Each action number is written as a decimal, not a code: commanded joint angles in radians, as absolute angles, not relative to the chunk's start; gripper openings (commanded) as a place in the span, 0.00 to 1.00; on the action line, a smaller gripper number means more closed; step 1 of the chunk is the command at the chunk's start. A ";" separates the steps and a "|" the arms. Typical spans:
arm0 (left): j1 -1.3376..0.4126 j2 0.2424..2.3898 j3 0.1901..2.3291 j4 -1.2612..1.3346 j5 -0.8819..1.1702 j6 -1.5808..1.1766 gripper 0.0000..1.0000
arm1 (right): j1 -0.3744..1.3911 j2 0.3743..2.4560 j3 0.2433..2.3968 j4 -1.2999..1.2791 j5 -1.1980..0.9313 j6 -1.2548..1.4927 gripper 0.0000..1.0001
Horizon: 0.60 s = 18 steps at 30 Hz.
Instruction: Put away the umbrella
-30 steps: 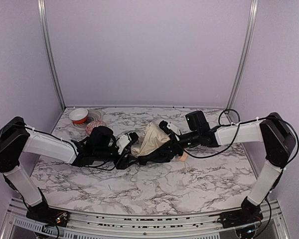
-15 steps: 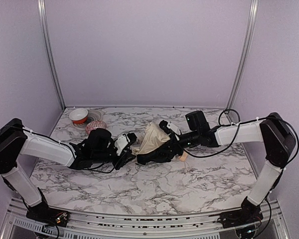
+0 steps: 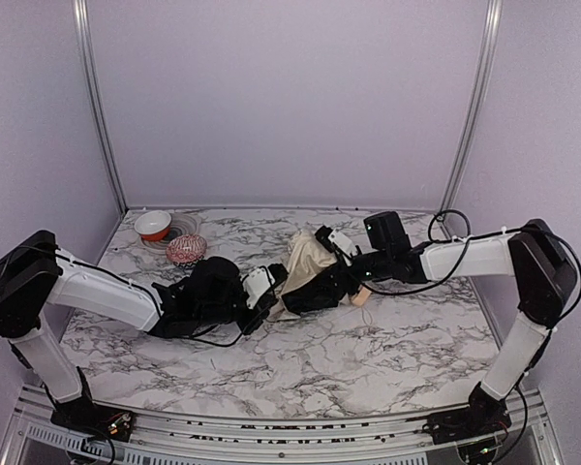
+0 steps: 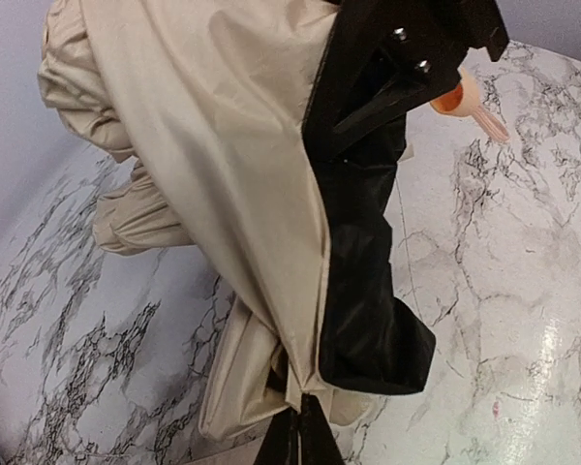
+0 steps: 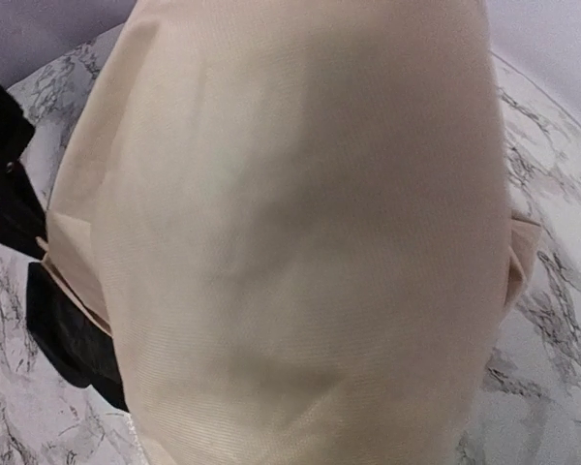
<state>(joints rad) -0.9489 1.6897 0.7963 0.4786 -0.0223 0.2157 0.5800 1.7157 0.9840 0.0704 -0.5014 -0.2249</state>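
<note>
Arms (image 3: 107, 291) stretch low, flanking umbrella (image 3: 308, 260).

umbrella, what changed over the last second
The left gripper slid right to the umbrella and shut on its lower fabric edge. The right gripper, holding the umbrella, carried it slightly back and to the right. The bowl and the patterned ball stayed where they were.

- Soft, even light is casting only faint shadows.
- Glare is whitening the counter (image 4: 552, 368) (left wrist view).
- The umbrella (image 5: 290, 242) is blurring close-up.
</note>
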 commanded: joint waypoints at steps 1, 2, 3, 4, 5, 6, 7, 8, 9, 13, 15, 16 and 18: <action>-1.050 1.636 0.847 0.540 -0.223 0.263 0.00 | 0.568 1.657 1.078 0.151 -0.267 -0.160 0.01; -1.068 1.630 0.855 0.540 -0.252 0.276 0.00 | 0.568 1.652 1.085 0.153 -0.221 -0.150 0.01; -1.086 1.630 0.864 0.540 -0.268 0.291 0.00 | 0.568 1.647 1.089 0.162 -0.191 -0.145 0.01; -1.104 1.633 0.875 0.540 -0.275 0.303 0.00 | 0.568 1.641 1.090 0.175 -0.172 -0.140 0.00; -1.118 1.646 0.889 0.540 -0.274 0.312 0.00 | 0.568 1.635 1.094 0.188 -0.173 -0.138 0.00; -1.131 1.665 0.905 0.539 -0.269 0.317 0.00 | 0.567 1.629 1.098 0.202 -0.196 -0.138 0.00; -1.140 1.690 0.922 0.538 -0.262 0.320 0.00 | 0.567 1.622 1.104 0.213 -0.231 -0.140 0.00; -1.148 1.719 0.942 0.536 -0.255 0.322 0.00 | 0.568 1.617 1.112 0.224 -0.270 -0.141 0.00; -1.156 1.745 0.960 0.532 -0.246 0.327 0.00 | 0.568 1.611 1.115 0.231 -0.304 -0.143 0.00; -1.177 1.774 1.003 0.516 -0.158 0.332 0.16 | 0.565 1.551 1.066 0.292 -0.491 -0.233 0.00; -1.177 1.719 0.978 0.517 -0.120 0.327 0.42 | 0.547 1.505 1.033 0.318 -0.571 -0.276 0.01; -1.176 1.680 0.955 0.515 -0.098 0.334 0.51 | 0.532 1.487 1.033 0.311 -0.615 -0.295 0.01; -1.174 1.589 0.895 0.514 -0.044 0.363 0.62 | 0.505 1.461 1.050 0.282 -0.681 -0.328 0.01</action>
